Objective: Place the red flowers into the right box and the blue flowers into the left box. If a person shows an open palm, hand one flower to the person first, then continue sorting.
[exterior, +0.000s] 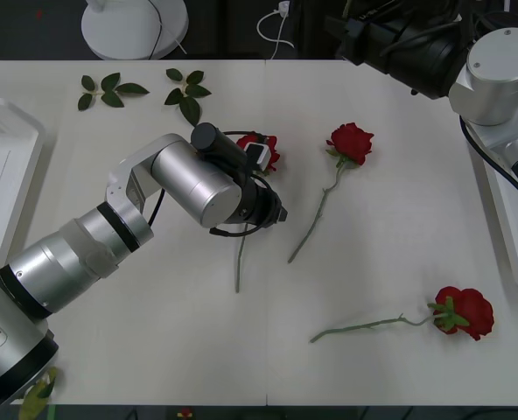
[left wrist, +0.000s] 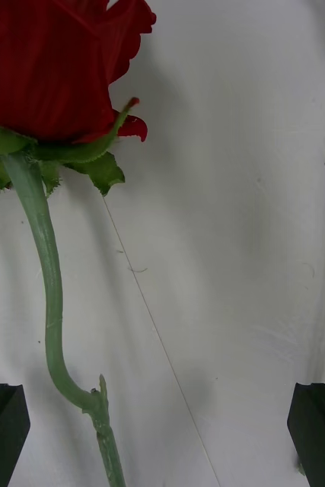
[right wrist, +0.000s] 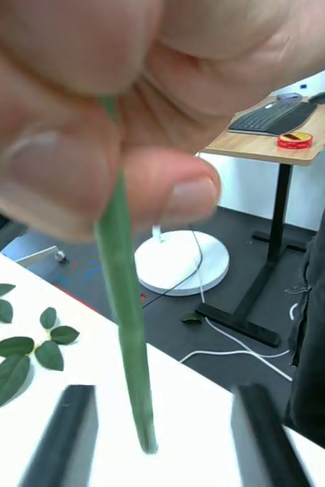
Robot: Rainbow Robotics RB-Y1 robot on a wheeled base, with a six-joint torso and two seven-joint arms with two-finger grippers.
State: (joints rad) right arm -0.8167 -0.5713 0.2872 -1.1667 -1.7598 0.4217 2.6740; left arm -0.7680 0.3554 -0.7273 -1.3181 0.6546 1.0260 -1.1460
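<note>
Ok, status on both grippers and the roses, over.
Left gripper open over a rose on the table. Right gripper open; person's hand holds a stem between its fingers. Nothing blocking.

Three red roses (exterior: 350, 142) (exterior: 465, 312) (exterior: 261, 149) lie on the surface (exterior: 373, 262), two loose leaf sprigs (exterior: 108, 90) (exterior: 187, 92), two white trays (exterior: 1, 166) (exterior: 513, 227), one stem (right wrist: 124, 304) in a person's hand (right wrist: 116, 99)

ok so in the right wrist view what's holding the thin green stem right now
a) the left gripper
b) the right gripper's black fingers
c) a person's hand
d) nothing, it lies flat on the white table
c: a person's hand pinches the top of the thin green stem, which hangs between the open black fingers of the right gripper without touching either.
</note>
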